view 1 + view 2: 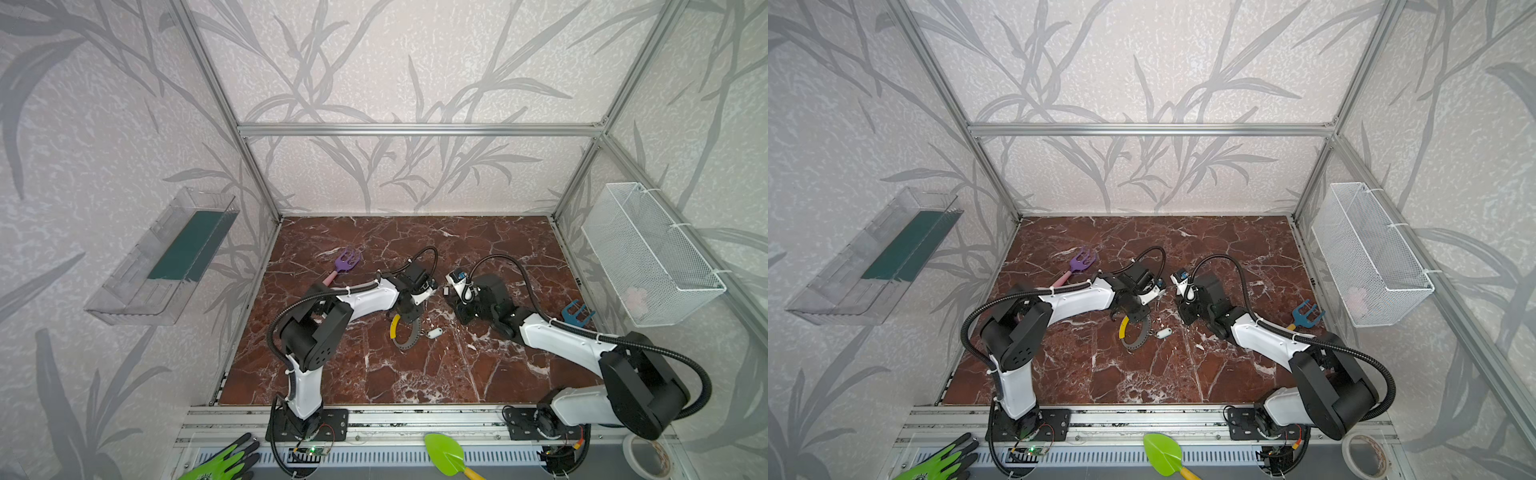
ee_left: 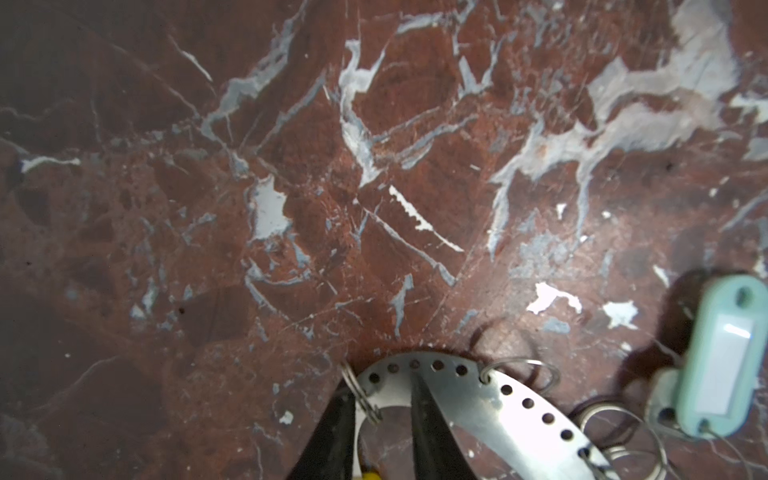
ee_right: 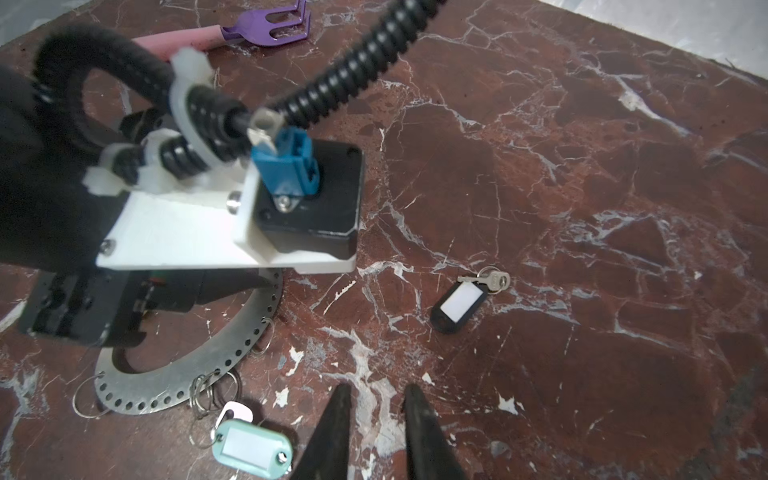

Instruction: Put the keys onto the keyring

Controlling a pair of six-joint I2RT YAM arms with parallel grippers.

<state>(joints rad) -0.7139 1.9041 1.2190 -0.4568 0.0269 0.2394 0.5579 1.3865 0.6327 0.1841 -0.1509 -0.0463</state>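
Observation:
The keyring (image 1: pixel 409 341) is a flat grey hoop with holes along its edge and a yellow sleeve (image 1: pixel 394 326), and it lies on the marble in both top views. My left gripper (image 2: pixel 382 386) comes down on its far arc. One finger stands outside the band (image 2: pixel 469 395) and the other inside the hoop, with some marble showing between them. The keys with the pale teal tag (image 3: pixel 250 446) lie beside the hoop, among small split rings (image 3: pixel 208 395). A second key with a black tag (image 3: pixel 457 305) lies apart. My right gripper (image 3: pixel 376 390) is open over bare marble.
A purple hand rake (image 1: pixel 348 261) lies behind the left arm, and a blue one (image 1: pixel 577 313) is by the right arm. A wire basket (image 1: pixel 652 253) hangs on the right wall and a clear tray (image 1: pixel 166 257) on the left. A green trowel (image 1: pixel 446 453) and a glove (image 1: pixel 228 461) lie at the front.

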